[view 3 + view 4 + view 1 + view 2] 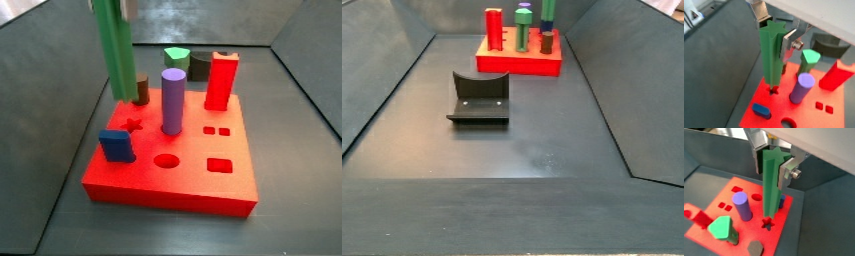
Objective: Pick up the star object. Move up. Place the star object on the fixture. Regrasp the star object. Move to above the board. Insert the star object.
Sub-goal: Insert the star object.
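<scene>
The star object (771, 52), a long dull-green rod, hangs upright with my gripper (776, 34) shut on its upper end; in both wrist views a silver finger (785, 172) presses each side. Its lower end hovers a little above the star hole (767, 223) of the red board (187, 175), not inside it. In a side view the star object (115, 50) rises out of the frame near the board's back left, and only the gripper's fingertips show at the top edge of that view. The dark fixture (478, 98) stands bare on the floor in front of the board (516, 65).
Standing in the board are a purple cylinder (173, 100), a tall red pillar (222, 80), a blue block (116, 146) and a bright-green piece (175, 58). A round hole (167, 160) and a square hole (219, 165) are open. Grey walls enclose the floor.
</scene>
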